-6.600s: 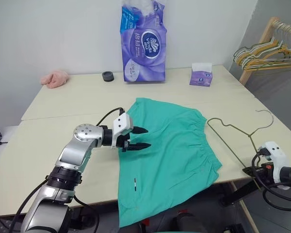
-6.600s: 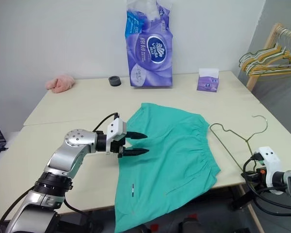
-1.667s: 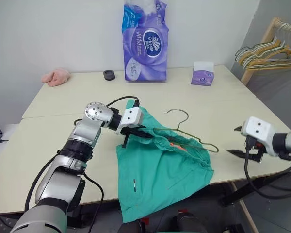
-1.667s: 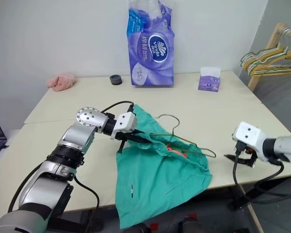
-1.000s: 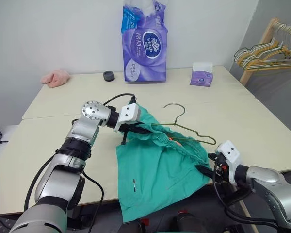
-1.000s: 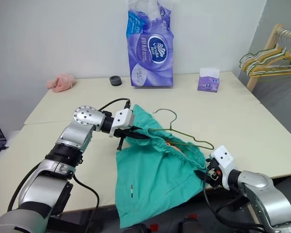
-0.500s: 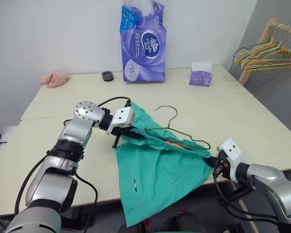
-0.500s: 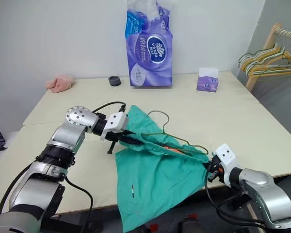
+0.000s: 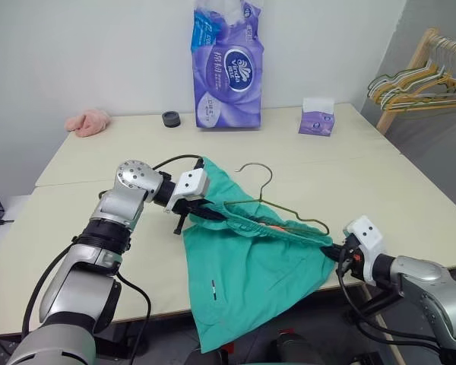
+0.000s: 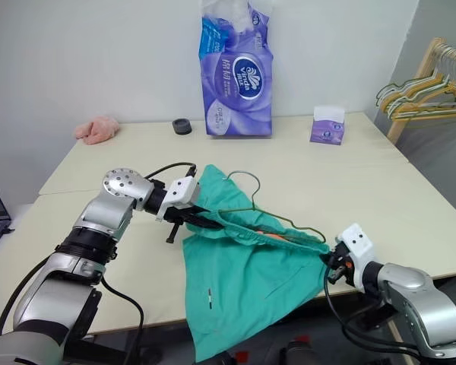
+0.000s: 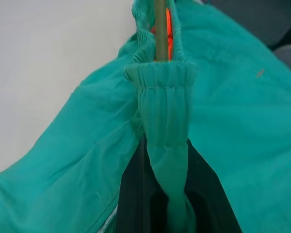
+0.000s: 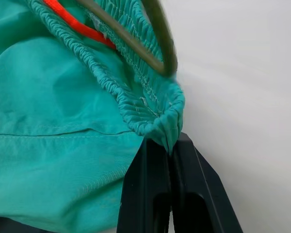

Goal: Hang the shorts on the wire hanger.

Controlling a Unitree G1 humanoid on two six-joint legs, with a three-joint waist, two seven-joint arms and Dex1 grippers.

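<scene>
R gripper [image 10: 332, 268], at the table's [image 9: 410, 205] near right edge, has just clamped shut on the shorts [image 9: 251, 262], pinching the waistband's end. L gripper [image 9: 205, 214] stays shut on the other end. Waistband now stretched around the wire hanger [image 9: 277, 207]; hook points toward the far edge. Hanging's almost done.

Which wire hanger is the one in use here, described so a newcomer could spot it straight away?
On the pale table, find the teal shorts stretched between the left gripper and the right gripper. The wire hanger sits in their waistband, its hook sticking up. Unlike the hangers on the wooden rack beside the table, it is alone and threaded through fabric.
</scene>
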